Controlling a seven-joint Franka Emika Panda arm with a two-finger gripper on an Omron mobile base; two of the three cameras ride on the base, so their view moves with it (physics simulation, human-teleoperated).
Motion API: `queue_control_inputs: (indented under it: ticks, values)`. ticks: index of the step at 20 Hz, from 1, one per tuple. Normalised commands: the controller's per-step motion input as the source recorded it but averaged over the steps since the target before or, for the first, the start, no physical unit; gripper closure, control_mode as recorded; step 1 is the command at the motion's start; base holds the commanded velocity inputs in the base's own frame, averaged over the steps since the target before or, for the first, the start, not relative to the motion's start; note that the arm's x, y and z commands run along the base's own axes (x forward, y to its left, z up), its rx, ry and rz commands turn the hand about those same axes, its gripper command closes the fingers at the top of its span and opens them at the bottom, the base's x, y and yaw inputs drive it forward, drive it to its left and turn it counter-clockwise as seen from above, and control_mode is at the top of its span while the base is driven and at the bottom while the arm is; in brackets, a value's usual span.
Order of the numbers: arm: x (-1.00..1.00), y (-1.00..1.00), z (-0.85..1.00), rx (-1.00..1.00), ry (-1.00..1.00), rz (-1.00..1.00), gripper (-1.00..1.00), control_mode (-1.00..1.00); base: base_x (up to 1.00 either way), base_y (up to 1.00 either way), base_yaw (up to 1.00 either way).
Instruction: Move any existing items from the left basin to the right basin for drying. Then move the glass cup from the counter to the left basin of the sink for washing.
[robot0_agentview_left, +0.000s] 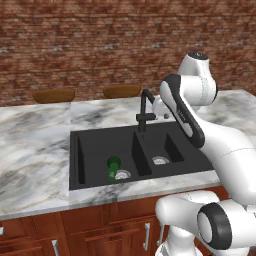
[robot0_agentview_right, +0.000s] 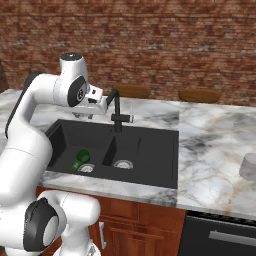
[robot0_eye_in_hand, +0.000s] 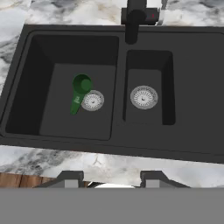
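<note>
A green scoop with a handle lies in the left basin (robot0_eye_in_hand: 52, 109) of the black double sink, right beside that basin's drain; it also shows as the green item (robot0_agentview_left: 113, 165) (robot0_agentview_right: 80, 158). The right basin (robot0_eye_in_hand: 146, 74) holds nothing but its drain. The glass cup (robot0_agentview_right: 248, 166) stands on the marble counter far to the right of the sink. My gripper (robot0_eye_in_hand: 111, 181) hovers high above the sink's front edge, open, with nothing between its fingers. The hand (robot0_agentview_right: 94, 105) is well in front of the faucet, in line with the divider between the basins.
A black faucet (robot0_agentview_left: 145, 107) (robot0_agentview_right: 116, 111) rises behind the divider between the basins. Marble counter (robot0_agentview_left: 35, 150) stretches to both sides of the sink. Two brown round seats (robot0_agentview_left: 53, 95) (robot0_agentview_left: 122, 91) stand behind the counter against a brick wall. A dark appliance front (robot0_agentview_right: 225, 235) sits below the counter.
</note>
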Motion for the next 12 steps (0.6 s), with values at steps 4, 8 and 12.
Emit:
queue_control_inputs:
  ticks: [4,8,12]
  values:
    - [-0.19,0.03,0.0,0.0,-0.01,0.0,-1.0,-1.0,0.0,0.0,0.0]
    - [-0.13,0.27,0.0,0.0,0.0,-0.03,-1.0,-1.0,0.0,0.0,0.0]
    - [-0.01,0.31,-0.01,0.0,0.02,-0.03,-1.0,-1.0,0.0,0.0,0.0]
